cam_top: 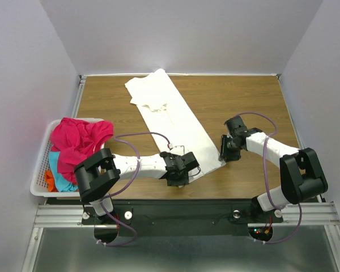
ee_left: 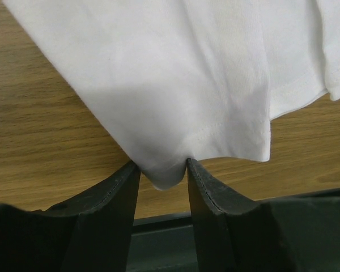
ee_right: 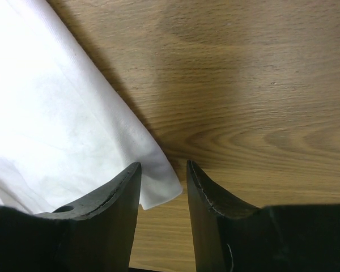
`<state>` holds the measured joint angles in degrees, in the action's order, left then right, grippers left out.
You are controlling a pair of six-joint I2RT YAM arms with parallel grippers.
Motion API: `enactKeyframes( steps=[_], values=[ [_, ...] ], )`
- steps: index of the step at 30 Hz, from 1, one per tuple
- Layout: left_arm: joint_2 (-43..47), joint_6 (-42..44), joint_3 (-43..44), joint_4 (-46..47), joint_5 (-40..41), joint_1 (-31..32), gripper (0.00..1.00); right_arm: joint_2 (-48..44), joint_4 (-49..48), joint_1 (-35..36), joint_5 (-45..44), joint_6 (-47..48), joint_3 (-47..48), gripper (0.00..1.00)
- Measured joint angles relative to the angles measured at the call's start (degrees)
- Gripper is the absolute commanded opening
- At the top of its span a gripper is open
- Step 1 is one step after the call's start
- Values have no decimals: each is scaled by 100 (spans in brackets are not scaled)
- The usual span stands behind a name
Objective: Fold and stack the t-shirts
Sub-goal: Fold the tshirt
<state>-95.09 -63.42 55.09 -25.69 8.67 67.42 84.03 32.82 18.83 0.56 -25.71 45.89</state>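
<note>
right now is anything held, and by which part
The left fingers touch both sides of a hem corner of the white t-shirt, grip unclear; the right fingers stand open around another corner, holding nothing.

top: overhead, whole table [cam_top: 243, 96] | wrists: close, downward | shared: white shirt [cam_top: 175, 119] hem

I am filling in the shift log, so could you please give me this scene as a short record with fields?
white t-shirt: lying as a long strip, diagonal on the table
left claw: jaws astride its near left corner; grip unclear
right claw: open, near right corner partly between the jaws
basket: beside the table's left edge; holds pink shirt, cyan cloth, orange cloth
</note>
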Motion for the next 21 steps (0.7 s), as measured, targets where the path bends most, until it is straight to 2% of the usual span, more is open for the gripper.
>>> enactKeyframes(
  steps=[3,4,7,10,14,21],
  values=[
    [11,28,2,28,-24,0,65,0,-7,0,79,2,0,44],
    [35,46,17,37,-52,4,75,0,-7,0,101,4,0,44],
    [68,63,81,-70,-109,44,83,-11,-7,0,118,33,0,44],
    [125,13,92,-328,-116,87,82,-118,2,0,116,50,0,44],
    [354,-190,92,-616,-92,76,74,-236,15,0,94,83,24,44],
    [568,-551,-118,-599,-48,-164,66,-236,17,0,76,129,44,44]
  ],
)
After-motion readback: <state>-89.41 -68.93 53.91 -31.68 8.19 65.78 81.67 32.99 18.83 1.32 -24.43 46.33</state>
